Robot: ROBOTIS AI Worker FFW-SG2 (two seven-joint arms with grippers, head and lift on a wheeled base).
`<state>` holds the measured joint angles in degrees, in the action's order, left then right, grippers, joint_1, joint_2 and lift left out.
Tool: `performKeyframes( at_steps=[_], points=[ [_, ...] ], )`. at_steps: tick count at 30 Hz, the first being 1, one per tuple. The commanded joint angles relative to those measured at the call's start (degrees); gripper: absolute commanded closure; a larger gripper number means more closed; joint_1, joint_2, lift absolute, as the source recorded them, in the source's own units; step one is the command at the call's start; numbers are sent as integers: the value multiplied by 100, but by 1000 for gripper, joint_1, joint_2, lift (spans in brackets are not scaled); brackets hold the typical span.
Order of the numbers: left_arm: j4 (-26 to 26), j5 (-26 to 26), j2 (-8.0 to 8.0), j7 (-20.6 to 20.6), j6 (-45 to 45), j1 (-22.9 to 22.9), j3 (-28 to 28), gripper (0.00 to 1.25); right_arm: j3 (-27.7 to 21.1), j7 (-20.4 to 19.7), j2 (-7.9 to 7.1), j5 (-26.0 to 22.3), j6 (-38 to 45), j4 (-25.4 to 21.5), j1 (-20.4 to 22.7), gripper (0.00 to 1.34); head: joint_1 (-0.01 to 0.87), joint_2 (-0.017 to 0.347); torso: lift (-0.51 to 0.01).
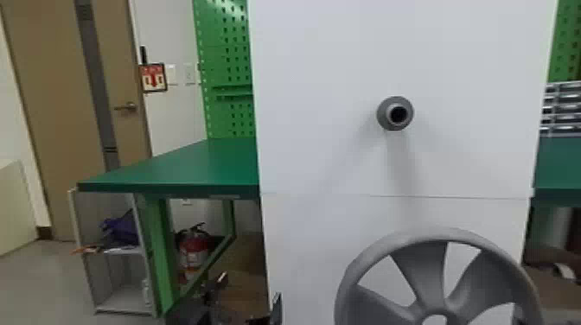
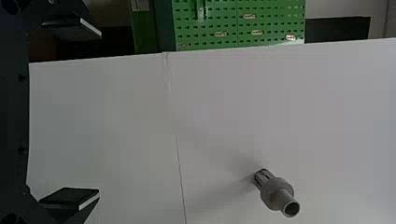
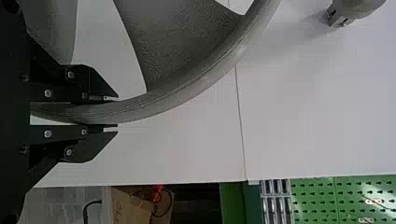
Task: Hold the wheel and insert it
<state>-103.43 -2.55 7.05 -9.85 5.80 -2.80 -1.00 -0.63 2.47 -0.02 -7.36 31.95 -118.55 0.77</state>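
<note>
Spoked grey wheel (image 1: 426, 268) is sitting at the head view's lower right, below a hollow grey shaft (image 1: 384, 113) jutting from a white panel (image 1: 311, 108). Left gripper (image 1: 250, 287) is hovering at bottom center, near a green workbench (image 1: 173, 170). Left wrist view is revealing the shaft's slotted inner end and collar obliquely; the left gripper's (image 2: 99, 112) fingers are standing wide apart, holding nothing. Right wrist view is showing the right gripper's (image 3: 116, 112) fingers pinching the wheel's rim, the shaft lying apart from it.

A workshop: green pegboard (image 1: 227, 65), a green workbench (image 1: 173, 168) and stacked parts drawers (image 1: 562, 108).
</note>
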Motion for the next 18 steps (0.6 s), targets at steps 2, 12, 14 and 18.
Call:
performKeyframes(
  at_steps=[2,12,14,18],
  points=[
    [7,0,-2,-8,0,16,3,96,-34,-1,7,-37,303,-177,-156,1079,233,304,-499],
    [16,17,7,0,0,34,21,96,-95,-1,7,-72,733,-405,-411,1079,233,304,-499],
    [16,17,7,0,0,25,21,96,-95,-1,7,-72,769,-432,-447,1079,233,304,-499],
    [25,17,7,0,-8,25,30,96,-95,-1,7,-64,777,-476,-499,1079,233,304,-499]
  ],
)
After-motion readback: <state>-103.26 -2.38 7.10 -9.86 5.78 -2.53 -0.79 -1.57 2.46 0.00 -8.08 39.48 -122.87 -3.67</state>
